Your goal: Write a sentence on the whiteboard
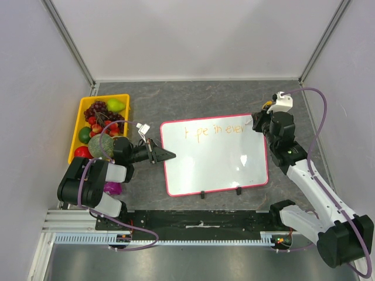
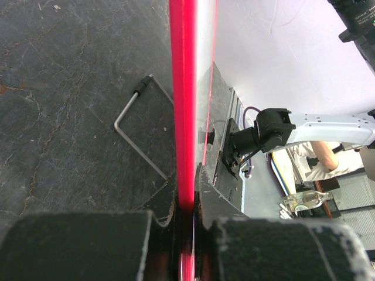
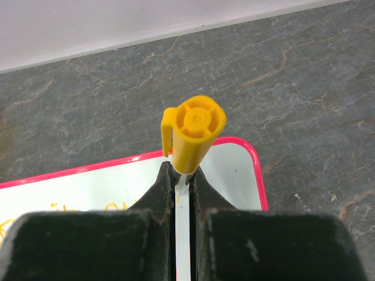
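Left claw (image 2: pixel 186 202) clamping whiteboard (image 1: pixel 217 170) edge, right claw (image 3: pixel 182 175) pinching marker (image 3: pixel 194 130) at top-right corner

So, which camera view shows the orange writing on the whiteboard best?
The top external view: the sentence, as far as written, is readable on the whiteboard from above. The right wrist view catches only a few orange strokes left of the marker. The left wrist view shows just the board's red edge, no writing.
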Tool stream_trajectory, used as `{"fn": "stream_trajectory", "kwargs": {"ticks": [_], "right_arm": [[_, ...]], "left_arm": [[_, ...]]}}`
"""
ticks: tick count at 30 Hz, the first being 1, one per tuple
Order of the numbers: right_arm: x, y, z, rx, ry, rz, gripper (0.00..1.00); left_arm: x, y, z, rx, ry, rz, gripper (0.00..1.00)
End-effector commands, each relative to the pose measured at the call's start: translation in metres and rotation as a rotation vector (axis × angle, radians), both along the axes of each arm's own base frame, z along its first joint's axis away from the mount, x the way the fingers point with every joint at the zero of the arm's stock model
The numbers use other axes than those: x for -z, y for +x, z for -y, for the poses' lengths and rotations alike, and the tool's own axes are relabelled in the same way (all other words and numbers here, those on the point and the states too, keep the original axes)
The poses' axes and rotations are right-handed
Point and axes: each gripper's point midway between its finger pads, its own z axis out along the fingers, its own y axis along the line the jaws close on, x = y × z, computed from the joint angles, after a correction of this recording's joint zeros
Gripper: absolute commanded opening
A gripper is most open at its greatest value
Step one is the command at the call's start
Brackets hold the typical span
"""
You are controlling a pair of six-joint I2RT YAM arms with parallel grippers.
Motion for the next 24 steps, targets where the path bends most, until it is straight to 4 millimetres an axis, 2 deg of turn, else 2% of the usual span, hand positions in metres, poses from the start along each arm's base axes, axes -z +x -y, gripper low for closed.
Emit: {"fn": "stream_trajectory", "kwargs": {"ticks": [1,9,12,15,21,24], "right_arm": [[0.003,-0.003,0.008,0.029,-0.009,0.001,0.00],[0.032,-0.019,0.009,0.009,-0.029,-0.060,0.00],[0.037,-0.022,0.011,0.017,-0.030,-0.061,0.00],[0.026,-0.020,0.012,0.025,-0.023,-0.038,0.00],[-0.011,-0.012,0.012,0.036,-0.002,0.036,0.00],[-0.023,-0.008,0.014,0.052,0.000,0.057,0.00]], "left_arm": [[0.015,0.015,-0.004,-0.057,0.076,0.102,0.02],[0.015,0.015,-0.004,-0.057,0.076,0.102,0.02],[0.015,0.015,-0.004,-0.059,0.076,0.102,0.02],[0.015,0.015,-0.004,-0.059,0.076,0.102,0.02],[0.015,0.015,-0.004,-0.057,0.076,0.099,0.02],[0.015,0.015,-0.004,-0.057,0.076,0.102,0.02]]}}
